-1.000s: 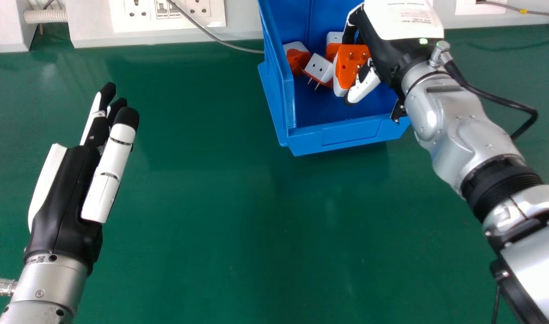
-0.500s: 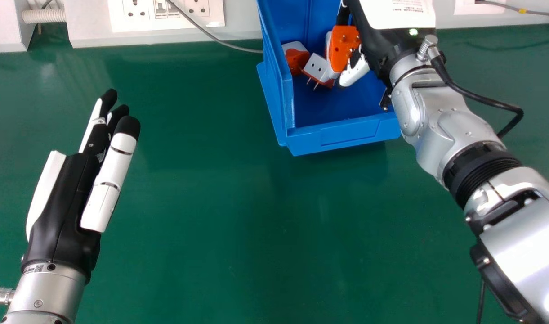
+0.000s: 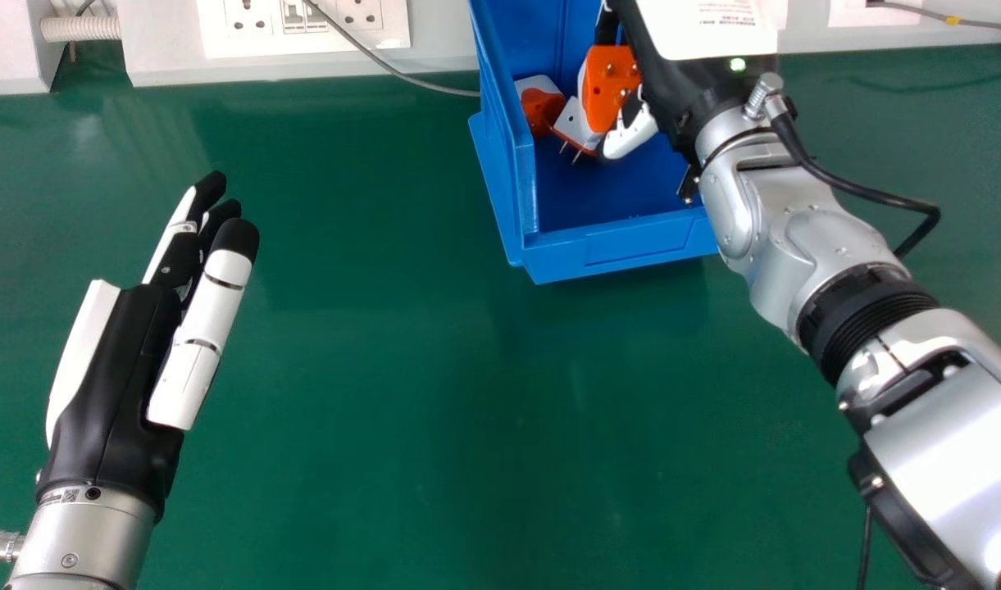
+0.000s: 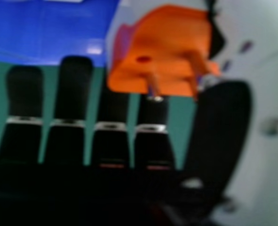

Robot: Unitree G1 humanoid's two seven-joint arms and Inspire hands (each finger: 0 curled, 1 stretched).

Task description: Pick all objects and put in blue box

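One blue plastic box point(image 3: 611, 252) holds two orange-white plastic adapters point(image 3: 541, 113); right robot hand point(image 3: 633, 134) is grasping third adapter point(image 3: 608, 80). Left robot hand point(image 3: 123, 369) is released.

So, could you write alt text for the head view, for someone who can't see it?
A robot's right hand pinches an orange and white plug over a blue box where other orange and white plugs lie. Its open left hand hangs over the green table, at the picture's left.

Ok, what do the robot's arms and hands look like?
Left robot hand and right robot hand are black and white, on silver forearms. The right one has a green light, a white panel and a black cable beside its wrist.
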